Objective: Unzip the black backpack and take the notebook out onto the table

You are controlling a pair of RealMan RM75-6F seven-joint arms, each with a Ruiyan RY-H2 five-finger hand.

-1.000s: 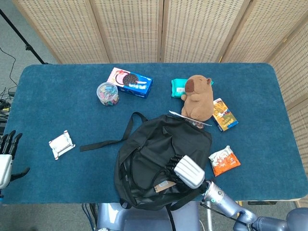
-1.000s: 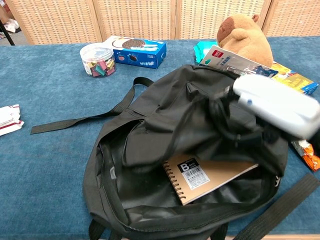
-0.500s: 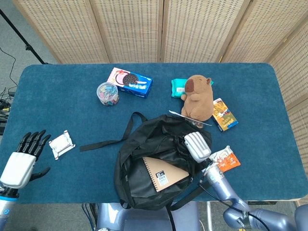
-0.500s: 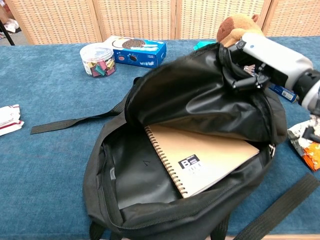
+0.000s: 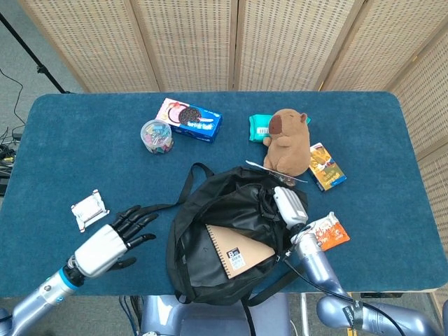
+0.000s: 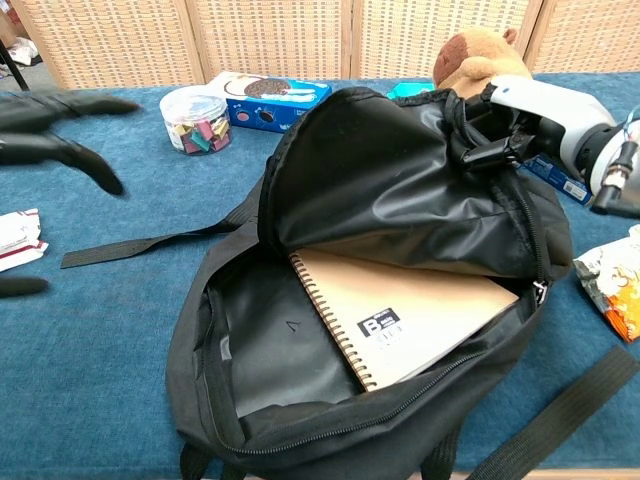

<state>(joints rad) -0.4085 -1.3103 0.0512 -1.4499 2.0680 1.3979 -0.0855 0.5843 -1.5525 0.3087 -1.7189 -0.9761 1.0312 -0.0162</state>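
The black backpack (image 5: pixel 231 238) (image 6: pixel 400 210) lies open at the table's near edge. Its front flap is lifted back by my right hand (image 5: pixel 289 206) (image 6: pixel 525 115), which grips the flap's fabric. Inside lies the brown spiral notebook (image 5: pixel 238 250) (image 6: pixel 410 315), its far part hidden under the raised flap. My left hand (image 5: pixel 112 241) (image 6: pixel 50 125) hovers with fingers spread to the left of the backpack, holding nothing; it is blurred in the chest view.
A white packet (image 5: pixel 89 209) lies left of my left hand. Behind the backpack are a capybara plush (image 5: pixel 288 142), cookie box (image 5: pixel 189 119), clip tub (image 5: pixel 156 135), teal pack (image 5: pixel 260 127) and yellow box (image 5: pixel 327 166). An orange snack bag (image 5: pixel 327 233) lies right.
The right hand has pulled the flap further up and back, uncovering the notebook. The left hand has swung in from the far left edge toward the backpack.
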